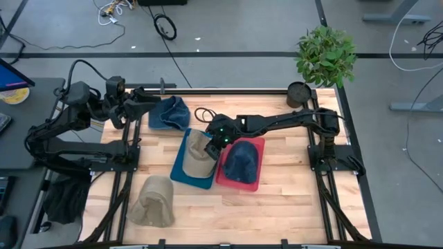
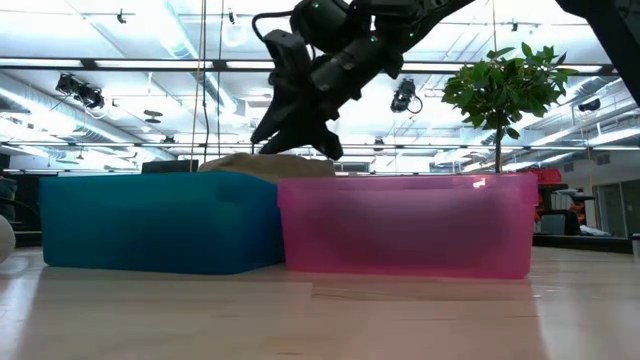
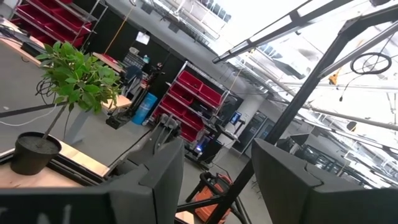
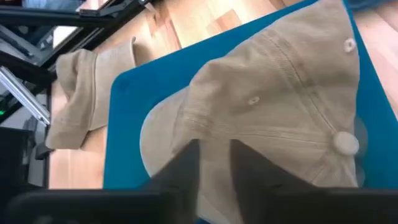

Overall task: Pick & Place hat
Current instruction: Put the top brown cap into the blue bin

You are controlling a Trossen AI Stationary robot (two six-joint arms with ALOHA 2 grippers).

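The right gripper [image 1: 209,143] hangs over the blue bin [image 1: 181,166], its jaws nearly together just above the tan cap [image 4: 273,118] that lies in that bin; whether they pinch the cloth cannot be told. Directly beside the jaws, toward the right arm's base, the pink bin [image 1: 255,181] holds a navy cap [image 1: 240,160]. A second tan hat [image 1: 151,200] lies on the worktop [image 1: 291,200] nearer the near edge than the blue bin, well apart from the jaws. Another blue hat [image 1: 168,113] rests far below the level of the left gripper [image 1: 142,104], whose jaws stand apart and hold nothing, at the worktop's far edge. A potted plant [image 1: 324,59] stands at the corner.
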